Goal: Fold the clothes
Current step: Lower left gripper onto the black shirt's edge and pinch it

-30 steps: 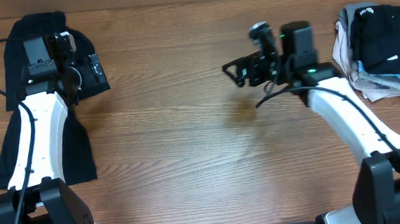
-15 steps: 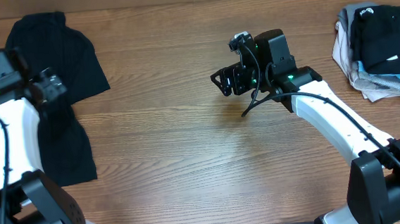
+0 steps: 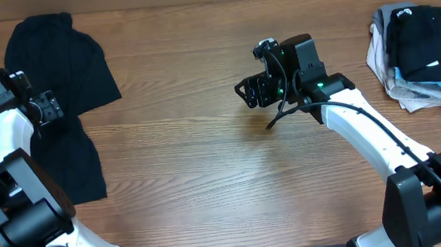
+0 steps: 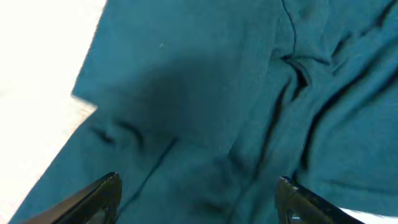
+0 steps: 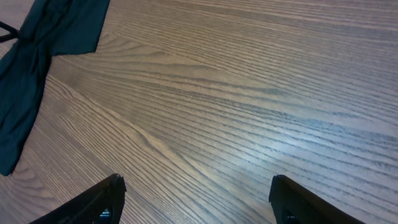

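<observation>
With the dark garment (image 3: 68,64) lying rumpled at the left end of the surface (image 3: 209,179), we lower the wide-open left fingers (image 4: 93,199) toward one hem, holding nothing yet, while the right fingers (image 5: 102,199), equally wide and empty, hover mid-surface.

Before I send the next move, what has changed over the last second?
The left gripper swung left and back toward its base, from the middle of the dark garment to its left side, open and holding nothing. The right gripper shifted slightly left, then stopped, open over bare table. The garment and the clothes pile lie as before.
</observation>
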Motion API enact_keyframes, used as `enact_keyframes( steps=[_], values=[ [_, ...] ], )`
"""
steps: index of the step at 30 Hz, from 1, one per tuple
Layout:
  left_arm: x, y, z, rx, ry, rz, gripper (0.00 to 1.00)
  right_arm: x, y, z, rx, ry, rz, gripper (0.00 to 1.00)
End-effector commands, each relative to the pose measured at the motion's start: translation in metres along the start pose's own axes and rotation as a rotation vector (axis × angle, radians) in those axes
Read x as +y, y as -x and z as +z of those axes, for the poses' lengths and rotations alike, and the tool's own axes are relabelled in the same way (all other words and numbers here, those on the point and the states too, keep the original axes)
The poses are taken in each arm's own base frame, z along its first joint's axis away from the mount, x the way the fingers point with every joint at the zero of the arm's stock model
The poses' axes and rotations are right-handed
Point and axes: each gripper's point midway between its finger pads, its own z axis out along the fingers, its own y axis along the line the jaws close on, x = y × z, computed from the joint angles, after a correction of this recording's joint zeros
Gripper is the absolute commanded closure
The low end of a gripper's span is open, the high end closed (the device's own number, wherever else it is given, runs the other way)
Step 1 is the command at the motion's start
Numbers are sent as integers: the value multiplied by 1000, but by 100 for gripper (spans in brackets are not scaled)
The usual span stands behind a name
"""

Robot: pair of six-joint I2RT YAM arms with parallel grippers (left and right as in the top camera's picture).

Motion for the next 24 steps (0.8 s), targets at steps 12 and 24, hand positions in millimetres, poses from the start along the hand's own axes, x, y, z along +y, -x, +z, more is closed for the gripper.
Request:
enact_keyframes(
  steps=[12,24],
  values=[
    [2,26,19,-103,34,124,36,-5,11,1,-25,-33,-8,23],
    [1,16,35,-77,32,153,43,-5,13,1,-32,-32,-11,23]
  ],
)
